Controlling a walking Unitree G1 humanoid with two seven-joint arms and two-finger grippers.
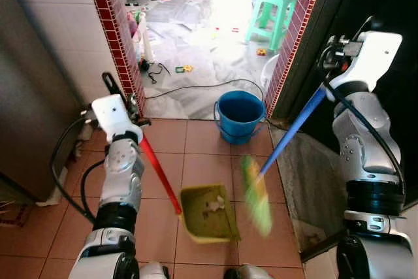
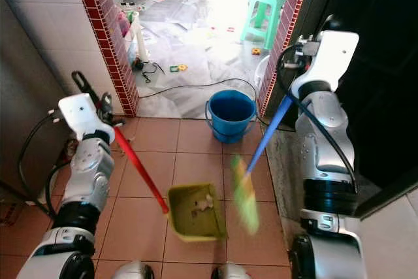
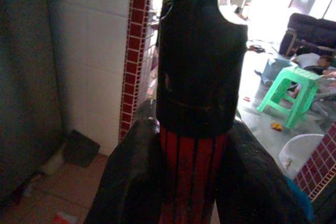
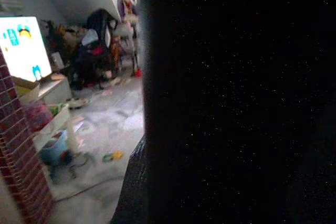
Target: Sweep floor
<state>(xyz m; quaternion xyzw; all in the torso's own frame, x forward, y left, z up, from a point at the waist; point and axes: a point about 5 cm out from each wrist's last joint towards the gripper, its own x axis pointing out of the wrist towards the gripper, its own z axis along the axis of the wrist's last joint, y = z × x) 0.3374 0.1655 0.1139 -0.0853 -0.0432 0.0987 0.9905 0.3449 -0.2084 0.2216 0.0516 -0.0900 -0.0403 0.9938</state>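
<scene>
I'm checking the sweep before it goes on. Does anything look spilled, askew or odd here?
Small toys and scraps lie scattered on the grey floor past the doorway, and a black cable trails across it. Pale debris sits in the dustpan. The broom head is blurred. The blue bucket stands upright.

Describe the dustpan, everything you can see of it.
The dustpan is yellow-green, plastic by the look, with a long red handle rising up and toward the robot's left to the left gripper, whose fingers clamp the ribbed red shaft below a black grip. The pan rests on the terracotta floor tiles, its mouth toward the blurred green broom head beside it. A few pale scraps of debris lie inside. The blue bucket stands beyond it, apart.
</scene>
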